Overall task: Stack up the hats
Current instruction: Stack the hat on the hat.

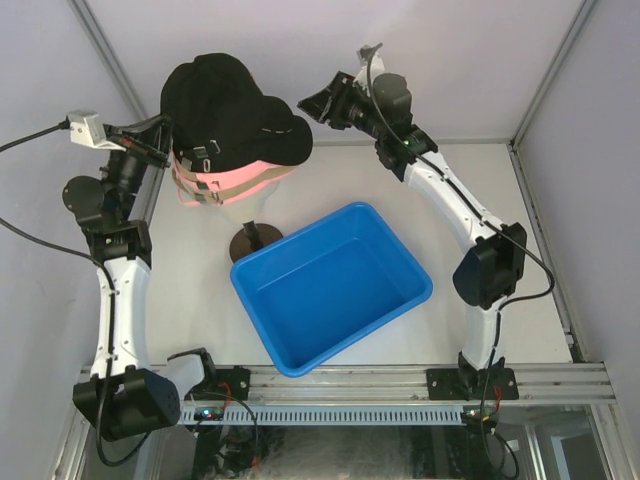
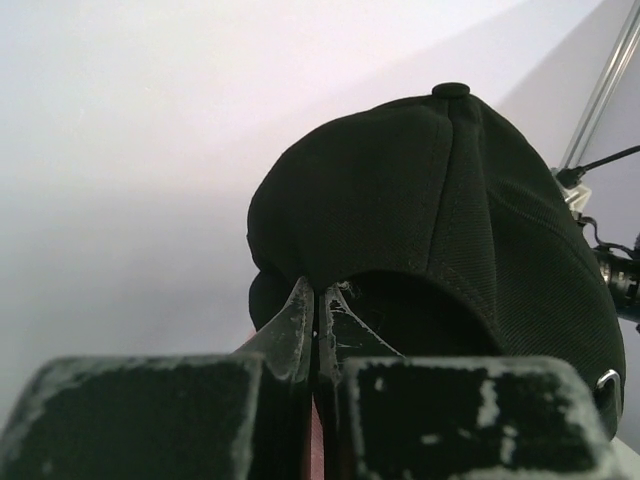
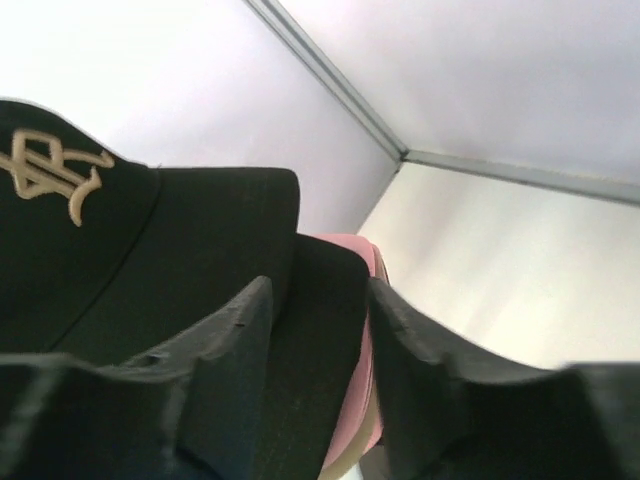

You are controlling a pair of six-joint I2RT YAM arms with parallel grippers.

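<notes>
The left gripper (image 2: 316, 296) has its fingers pressed flat together, tips at the rear rim of the top black cap (image 2: 430, 230), right at the arch over the strap opening. Whether any fabric is nipped between them I cannot tell. The right gripper (image 3: 318, 292) stands partly open, its fingers (image 3: 235, 335) on either side of a black brim (image 3: 320, 335), which seems to belong to a second cap under the top one. The fingers hold nothing firmly. The pink cap (image 3: 357, 285) shows just beneath that brim.

The hats sit piled just beyond the far left corner of the blue bin (image 1: 297, 234), black on top, tan and pink below. They rest on a stand whose brown base (image 1: 255, 240) stands just beside that same corner.

What worries me is the pull from both ends. If the right fingers close on the lower brim while the left tugs the back rim, the pile could twist, slide askew or tip the stand toward the bin. The pink brim could also get caught along with the black one.

The top cap's front carries a tan embroidered monogram (image 3: 50, 170) of interlocked letters. It is cut off by the frame edge, so it is not surely readable.
</notes>
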